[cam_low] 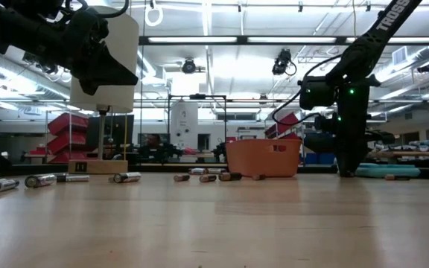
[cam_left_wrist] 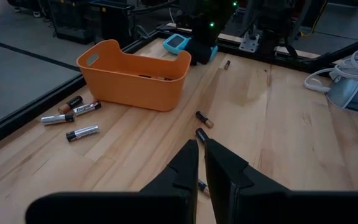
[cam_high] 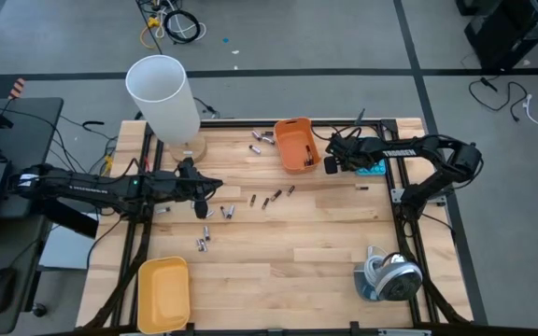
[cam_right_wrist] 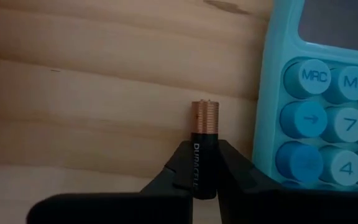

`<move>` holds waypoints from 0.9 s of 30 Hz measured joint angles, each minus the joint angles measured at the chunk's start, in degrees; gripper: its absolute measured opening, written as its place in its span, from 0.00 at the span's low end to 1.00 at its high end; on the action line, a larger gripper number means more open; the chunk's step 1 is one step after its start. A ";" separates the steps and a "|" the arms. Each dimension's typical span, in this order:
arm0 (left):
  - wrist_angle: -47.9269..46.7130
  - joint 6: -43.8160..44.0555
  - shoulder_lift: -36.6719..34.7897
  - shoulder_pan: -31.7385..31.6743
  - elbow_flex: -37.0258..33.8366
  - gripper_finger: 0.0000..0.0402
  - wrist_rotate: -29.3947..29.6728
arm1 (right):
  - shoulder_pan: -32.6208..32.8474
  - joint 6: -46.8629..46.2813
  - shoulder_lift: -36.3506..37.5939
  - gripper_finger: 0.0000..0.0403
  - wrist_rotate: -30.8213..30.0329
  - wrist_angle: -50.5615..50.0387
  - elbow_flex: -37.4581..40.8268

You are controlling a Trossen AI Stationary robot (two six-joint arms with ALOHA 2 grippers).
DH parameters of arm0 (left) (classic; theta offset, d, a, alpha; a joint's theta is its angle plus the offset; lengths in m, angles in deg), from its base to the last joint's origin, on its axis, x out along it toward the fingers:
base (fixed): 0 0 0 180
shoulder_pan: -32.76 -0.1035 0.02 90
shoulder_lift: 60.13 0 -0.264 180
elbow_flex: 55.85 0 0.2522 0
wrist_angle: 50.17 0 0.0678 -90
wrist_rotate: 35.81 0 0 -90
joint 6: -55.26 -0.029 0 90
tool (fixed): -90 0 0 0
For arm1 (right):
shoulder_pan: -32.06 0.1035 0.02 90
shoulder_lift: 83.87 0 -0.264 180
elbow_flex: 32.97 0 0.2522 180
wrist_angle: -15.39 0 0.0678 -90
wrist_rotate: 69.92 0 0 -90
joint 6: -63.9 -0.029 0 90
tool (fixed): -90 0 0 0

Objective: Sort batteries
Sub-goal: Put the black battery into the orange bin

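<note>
A cell is gripped at the table's right edge, ready for lifting.

The right gripper (cam_right_wrist: 204,177) is closed on a black, copper-topped battery (cam_right_wrist: 204,146) lying just beside the calculator (cam_right_wrist: 319,93); a lift and carry toward the orange bin (cam_high: 296,145) seems called for. The left gripper (cam_left_wrist: 201,165), closed and empty, hangs above loose batteries (cam_high: 205,241).

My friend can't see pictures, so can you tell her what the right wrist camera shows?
The right hand is shut on a black cylindrical battery with a copper-coloured end, just above the pale wooden table. A light blue plastic calculator with round buttons lies right beside it.
</note>
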 joint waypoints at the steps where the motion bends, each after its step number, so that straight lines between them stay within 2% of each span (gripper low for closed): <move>1: 0.00 0.00 0.00 0.01 0.00 0.08 0.00 | 0.00 0.06 0.00 0.07 -0.01 -0.02 0.00; 8: 0.00 0.00 0.00 0.01 0.00 0.08 0.00 | 0.38 0.21 2.53 0.07 0.45 -0.39 0.32; 19: 0.02 0.00 -0.01 -0.01 -0.01 0.08 0.00 | 4.44 1.26 17.45 0.07 0.37 -0.31 0.33; 27: 0.07 0.00 -0.02 0.01 0.01 0.08 0.00 | 9.93 5.48 22.08 0.07 -1.96 11.72 0.26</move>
